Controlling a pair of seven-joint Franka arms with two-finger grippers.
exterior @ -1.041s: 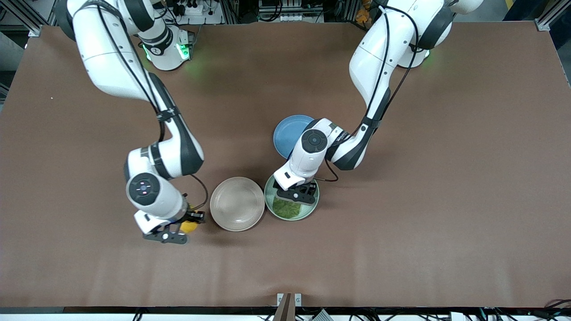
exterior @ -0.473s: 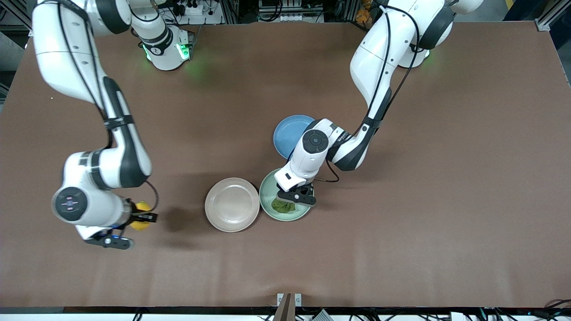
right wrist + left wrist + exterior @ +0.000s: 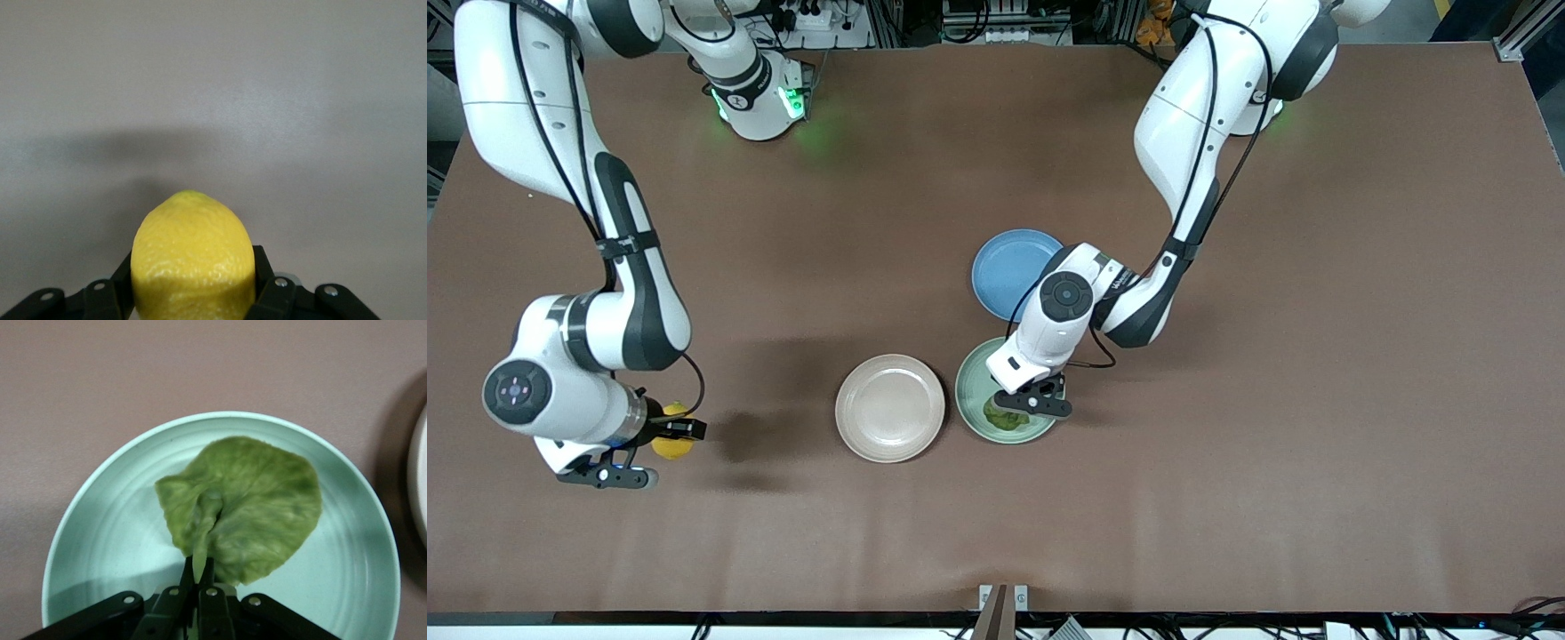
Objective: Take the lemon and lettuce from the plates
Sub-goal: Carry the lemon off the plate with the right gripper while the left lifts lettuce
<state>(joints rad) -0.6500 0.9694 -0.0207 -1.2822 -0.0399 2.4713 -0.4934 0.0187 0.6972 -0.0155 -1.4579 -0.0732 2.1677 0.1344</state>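
Observation:
My right gripper (image 3: 671,440) is shut on the yellow lemon (image 3: 669,443) and holds it up over bare table toward the right arm's end, well away from the empty beige plate (image 3: 889,407). In the right wrist view the lemon (image 3: 193,257) fills the space between the right gripper's (image 3: 193,270) black fingers. My left gripper (image 3: 1016,411) is over the mint green plate (image 3: 971,389), shut on the lettuce (image 3: 1003,416). In the left wrist view that gripper (image 3: 199,565) pinches the stem edge of the leaf (image 3: 253,500), which hangs puckered over the plate (image 3: 100,540).
A blue plate (image 3: 1003,265) lies beside the left arm's wrist, farther from the front camera than the green plate. The beige and green plates sit side by side. Brown table surface (image 3: 1227,489) spreads all around them.
The right arm has carried the lemon away from the beige plate toward its own end of the table. The left gripper has shut on the lettuce, and the leaf has bunched up.

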